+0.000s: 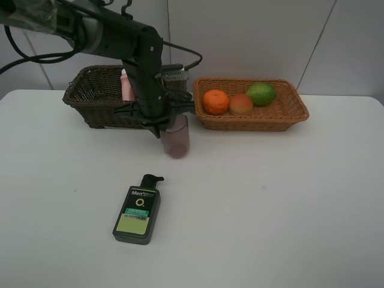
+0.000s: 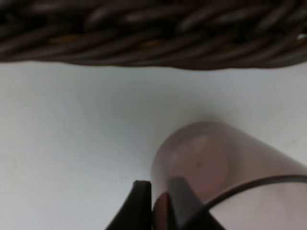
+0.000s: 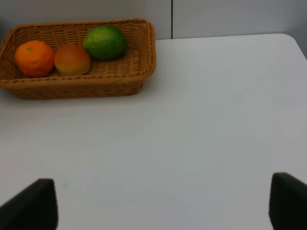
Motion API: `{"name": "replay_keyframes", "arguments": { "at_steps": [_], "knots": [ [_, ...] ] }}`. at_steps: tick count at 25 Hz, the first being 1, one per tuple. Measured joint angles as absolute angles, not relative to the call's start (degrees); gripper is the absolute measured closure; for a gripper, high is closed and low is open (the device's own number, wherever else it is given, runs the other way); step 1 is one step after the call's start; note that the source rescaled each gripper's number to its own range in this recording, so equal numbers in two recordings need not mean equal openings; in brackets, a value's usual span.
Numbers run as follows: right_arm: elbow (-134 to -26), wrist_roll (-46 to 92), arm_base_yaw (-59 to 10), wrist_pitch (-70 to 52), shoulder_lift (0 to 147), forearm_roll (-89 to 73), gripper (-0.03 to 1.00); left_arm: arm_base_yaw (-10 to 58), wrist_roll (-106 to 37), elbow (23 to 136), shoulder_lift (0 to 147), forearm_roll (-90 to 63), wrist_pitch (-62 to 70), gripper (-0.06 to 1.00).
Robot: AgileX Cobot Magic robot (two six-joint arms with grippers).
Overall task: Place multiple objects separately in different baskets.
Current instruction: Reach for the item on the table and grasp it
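While the left gripper (image 1: 170,124) pinches the mauve cup (image 1: 177,139), we log what each basket holds.
High view: dark basket (image 1: 90,103) holds the pink bottle (image 1: 127,86) upright; light basket (image 1: 288,114) holds orange (image 1: 216,101), peach-like fruit (image 1: 241,104) and green fruit (image 1: 261,93); pump bottle (image 1: 138,211) lies flat on the table (image 1: 270,198). Left wrist: fingers (image 2: 142,201) clamp the cup's rim wall, cup just beside the dark weave. Right wrist: right gripper (image 3: 163,182) stands wide apart, holding nothing; light basket and its three fruits lie beyond.
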State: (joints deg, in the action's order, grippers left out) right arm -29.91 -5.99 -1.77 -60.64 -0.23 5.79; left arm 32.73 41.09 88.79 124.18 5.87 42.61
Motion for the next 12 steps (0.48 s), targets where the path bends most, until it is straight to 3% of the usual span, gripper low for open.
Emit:
{"name": "replay_keyframes", "arguments": {
  "at_steps": [12],
  "knots": [
    [-29.9,-6.0,-1.8,-60.6,-0.2,5.8,0.11,32.7,41.1,88.8,124.2,5.9,42.6,0.94]
  ]
}}
